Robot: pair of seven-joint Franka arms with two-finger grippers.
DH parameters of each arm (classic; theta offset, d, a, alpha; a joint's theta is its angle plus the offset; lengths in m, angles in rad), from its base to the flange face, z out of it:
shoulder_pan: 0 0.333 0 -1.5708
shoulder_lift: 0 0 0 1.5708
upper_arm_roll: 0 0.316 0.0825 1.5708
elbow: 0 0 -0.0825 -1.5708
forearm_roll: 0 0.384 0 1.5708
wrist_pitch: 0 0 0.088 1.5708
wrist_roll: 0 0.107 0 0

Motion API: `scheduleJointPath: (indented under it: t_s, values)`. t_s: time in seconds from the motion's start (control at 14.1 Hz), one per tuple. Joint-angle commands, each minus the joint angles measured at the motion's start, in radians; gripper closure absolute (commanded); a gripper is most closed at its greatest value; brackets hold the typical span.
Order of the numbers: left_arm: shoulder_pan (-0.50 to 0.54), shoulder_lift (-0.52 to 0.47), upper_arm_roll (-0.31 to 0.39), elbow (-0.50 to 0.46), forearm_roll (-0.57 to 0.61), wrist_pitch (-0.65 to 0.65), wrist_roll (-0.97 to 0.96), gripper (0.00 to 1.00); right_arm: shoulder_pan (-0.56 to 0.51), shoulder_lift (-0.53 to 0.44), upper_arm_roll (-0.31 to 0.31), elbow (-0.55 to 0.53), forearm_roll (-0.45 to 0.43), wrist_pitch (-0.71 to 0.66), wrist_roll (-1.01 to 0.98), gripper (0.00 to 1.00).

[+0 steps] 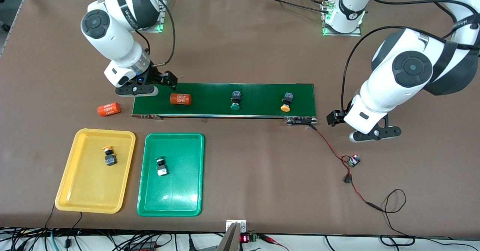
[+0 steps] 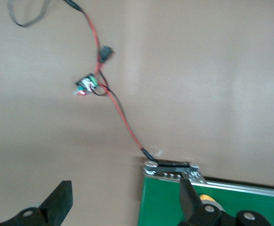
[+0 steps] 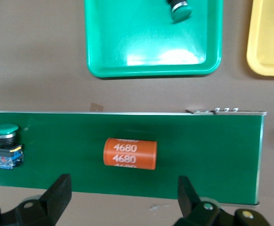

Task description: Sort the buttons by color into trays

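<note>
The right hand (image 1: 150, 87) hangs with its fingers spread and nothing between them, over the end of the dark-green conveyor belt (image 1: 258, 91) that lies toward the right arm's end of the tabletop (image 1: 243, 37). In its wrist view an orange cylinder (image 3: 130, 153) printed "4680" lies on the belt almost directly below the hand, and a green button (image 3: 6, 143) rests on the belt off to one side of it. A second orange cylinder (image 1: 109, 109) lies off the belt on the tabletop, just past the hand.

Two buttons look already sorted: a yellow-orange button (image 1: 109, 155) lies in the yellow tray (image 1: 67, 183) and another green button (image 1: 161, 166) in the green tray (image 1: 150, 202). The trays sit side by side below the hand's end of the belt, nearer the front camera, likely so each drop is a short carry.

A yellow-orange button (image 1: 286, 102) remains on the belt too, toward the left hand. That left hand (image 1: 362, 129) is also released and empty, hovering over bare tabletop just off the belt's other end, beside a red-and-black cable (image 2: 123, 117) and small circuit board (image 2: 86, 85); it appears to be moving away from the belt.

About half the sorting seems done; the belt's orange cylinder is probably next.
</note>
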Motion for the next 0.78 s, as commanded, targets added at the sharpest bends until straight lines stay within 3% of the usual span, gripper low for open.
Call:
scheduleJointPath:
  t_s: [0.0,0.35,0.57,0.71]
  values:
    - [-0.152,-0.143,0.228,-0.002,-0.151,-0.023,0.049,0.00,0.017,0.012,0.001,-0.016,0.014,0.034,0.033,0.00]
    - [-0.256,-0.280,0.581,-0.014,-0.398,-0.032,0.333,0.00,0.019,0.040,0.001,-0.016,0.015,0.032,0.040,0.00]
    - [-0.382,-0.308,0.839,-0.013,-0.533,-0.105,0.550,0.00,0.022,0.055,0.001,-0.014,0.014,0.034,0.047,0.00]
    - [-0.521,-0.337,1.012,-0.048,-0.566,-0.136,0.657,0.00,0.022,0.057,0.001,-0.014,0.015,0.034,0.049,0.00]
